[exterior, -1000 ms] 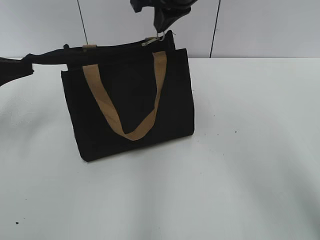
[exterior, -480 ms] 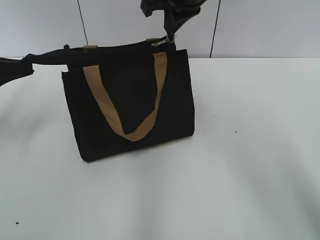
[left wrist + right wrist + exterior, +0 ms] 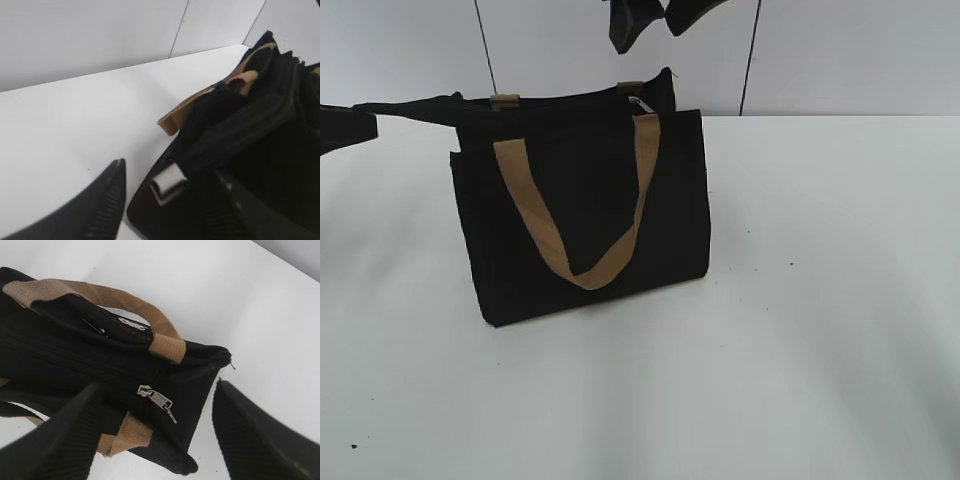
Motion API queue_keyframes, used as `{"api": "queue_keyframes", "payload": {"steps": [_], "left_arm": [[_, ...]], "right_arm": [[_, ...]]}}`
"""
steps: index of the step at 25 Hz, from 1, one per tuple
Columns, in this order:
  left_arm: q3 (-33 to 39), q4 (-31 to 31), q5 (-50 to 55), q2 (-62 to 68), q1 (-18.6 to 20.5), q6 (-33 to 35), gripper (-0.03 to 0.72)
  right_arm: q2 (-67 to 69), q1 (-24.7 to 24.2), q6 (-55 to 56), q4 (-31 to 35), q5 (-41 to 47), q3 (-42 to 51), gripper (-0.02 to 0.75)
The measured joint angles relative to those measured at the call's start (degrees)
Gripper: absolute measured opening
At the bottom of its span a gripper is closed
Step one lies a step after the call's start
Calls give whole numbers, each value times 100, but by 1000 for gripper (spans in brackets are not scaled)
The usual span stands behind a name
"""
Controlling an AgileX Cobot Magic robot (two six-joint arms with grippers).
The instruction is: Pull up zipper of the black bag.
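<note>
The black bag (image 3: 580,200) stands upright on the white table, a tan strap handle (image 3: 570,258) hanging down its front. The zipper runs along its top, and the silvery pull tab (image 3: 640,101) lies near the right end. My right gripper (image 3: 648,35) is open and empty, hovering above that end. In the right wrist view the pull tab (image 3: 157,400) lies free on the bag (image 3: 65,355) between my spread fingers (image 3: 60,440). My left gripper (image 3: 345,125) is opening around the bag's left end tab, letting it go. In the left wrist view the bag end (image 3: 265,130) with a metal clip (image 3: 167,182) sits between the jaws.
The white table (image 3: 800,330) spreads in front of and to the right of the bag. A pale wall with two dark vertical seams (image 3: 752,60) stands close behind the bag.
My right gripper has let go of the pull tab, opened and risen above the bag. The pull tab has dropped onto the bag's top near the right end. The left gripper is opening too, letting go of the end tab.
</note>
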Motion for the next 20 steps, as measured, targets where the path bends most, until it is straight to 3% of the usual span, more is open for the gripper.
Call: {"api": "queue_keyframes", "payload": {"steps": [4, 10, 12, 20], "left_arm": [[-87, 735, -878, -614, -11, -1021, 524], [-692, 4129, -1720, -1486, -265, -4566, 536], [-850, 4937, -1725, -1713, -344, -5565, 536], [-926, 6998, -1420, -2757, -377, -8122, 489]], "right_arm": [[-186, -10, -72, -19, 117, 0, 527], [-341, -16, -158, -825, 257, -1, 528], [-394, -66, -138, -976, 260, -1, 528], [-1135, -609, 116, -1069, 267, 108, 524]]}}
